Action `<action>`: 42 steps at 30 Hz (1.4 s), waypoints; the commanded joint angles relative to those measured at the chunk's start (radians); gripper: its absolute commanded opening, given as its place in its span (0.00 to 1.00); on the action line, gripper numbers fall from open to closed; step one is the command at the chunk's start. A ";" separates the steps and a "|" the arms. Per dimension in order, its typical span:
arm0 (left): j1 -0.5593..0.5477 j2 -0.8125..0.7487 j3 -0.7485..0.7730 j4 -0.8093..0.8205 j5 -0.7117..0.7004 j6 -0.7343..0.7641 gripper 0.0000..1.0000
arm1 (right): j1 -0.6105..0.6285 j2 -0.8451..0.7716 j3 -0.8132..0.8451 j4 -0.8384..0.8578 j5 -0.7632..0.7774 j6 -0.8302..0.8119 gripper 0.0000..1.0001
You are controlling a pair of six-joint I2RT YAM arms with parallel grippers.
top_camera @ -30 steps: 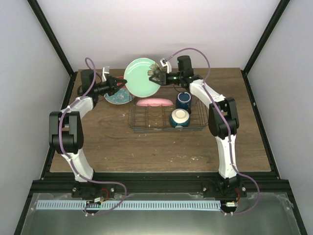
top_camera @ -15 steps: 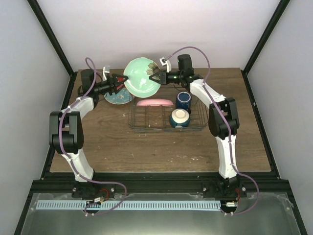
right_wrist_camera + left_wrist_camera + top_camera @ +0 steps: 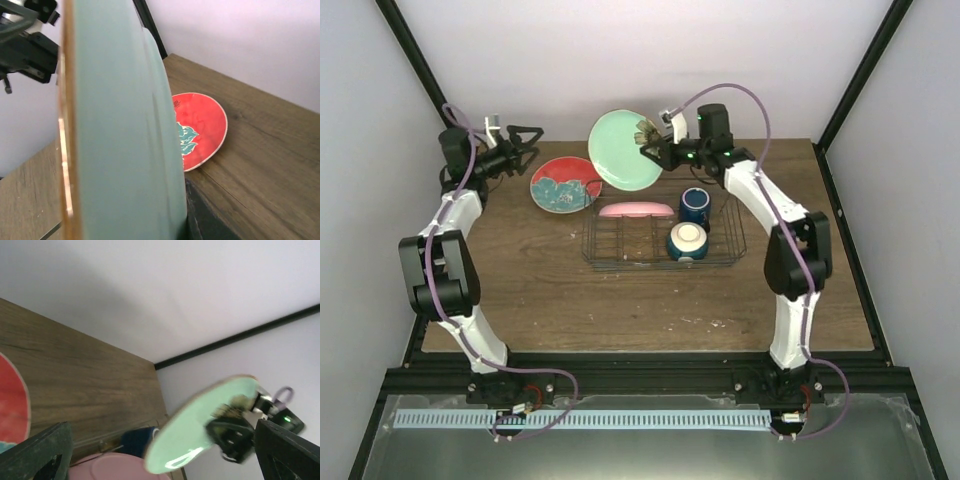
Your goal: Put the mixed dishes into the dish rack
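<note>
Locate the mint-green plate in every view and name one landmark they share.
Top external: mint-green plate at upper centre, its right rim in the right gripper.
Left wrist: right of centre, low, tilted.
Right wrist: fills the left half, edge-on.
Shared landmark: teal-and-red patterned plate flat on the table: left edge in left wrist, centre in right wrist.

A brown wood-grain table (image 3: 620,300) fills the middle. Plain pale walls (image 3: 650,60) close it in on the far side, left and right. Black frame posts (image 3: 421,70) rise at the far corners, and a black rail (image 3: 640,376) runs along the near edge. The light is soft and even.
</note>
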 commanded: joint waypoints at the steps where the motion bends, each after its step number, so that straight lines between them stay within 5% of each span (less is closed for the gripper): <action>1: 0.037 -0.028 0.028 -0.089 -0.002 0.081 1.00 | -0.003 -0.258 -0.066 0.065 0.002 -0.120 0.01; 10: 0.040 0.009 0.050 -0.126 -0.016 0.117 1.00 | 0.025 -0.504 -0.280 -0.115 -0.078 -0.377 0.01; 18: 0.039 0.034 0.081 -0.259 -0.057 0.211 1.00 | 0.121 -0.634 -0.501 -0.129 0.106 -0.571 0.01; 42: 0.039 0.047 0.056 -0.248 -0.052 0.211 1.00 | 0.143 -0.484 -0.551 0.127 0.469 -0.882 0.01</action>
